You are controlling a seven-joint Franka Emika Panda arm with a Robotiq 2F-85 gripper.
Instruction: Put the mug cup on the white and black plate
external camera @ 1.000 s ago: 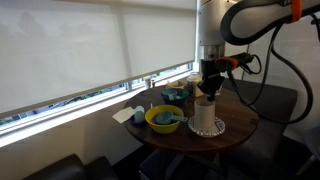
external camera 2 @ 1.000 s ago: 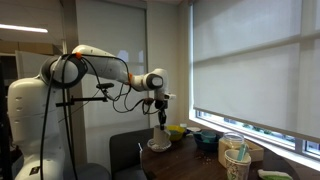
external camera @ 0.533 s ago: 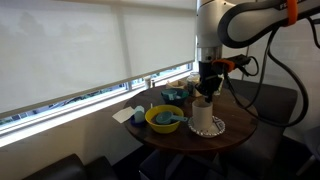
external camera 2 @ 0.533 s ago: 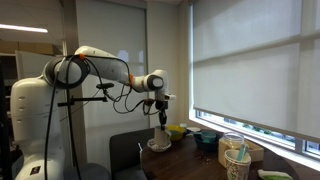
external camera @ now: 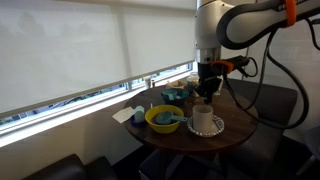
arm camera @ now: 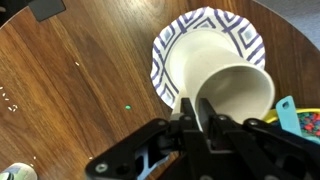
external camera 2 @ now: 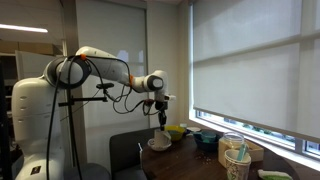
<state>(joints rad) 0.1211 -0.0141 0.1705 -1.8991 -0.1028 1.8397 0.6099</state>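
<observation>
A round wooden desk [arm camera: 80,90] stood by a window with a lowered blind; the white and black plate [arm camera: 175,35] lay close to the desk's curved edge; the mug cup [arm camera: 232,92], cream-white, sat on the plate with its mouth open upward, as the exterior view also showed [external camera: 203,119]; the pincer [arm camera: 203,112] hung over the mug's near rim, its fingers narrow and close to the mug wall, though whether they gripped it could not be told; a yellow bowl [external camera: 163,119] rested nearer the window edge, just beside the plate [external camera: 219,130].
</observation>
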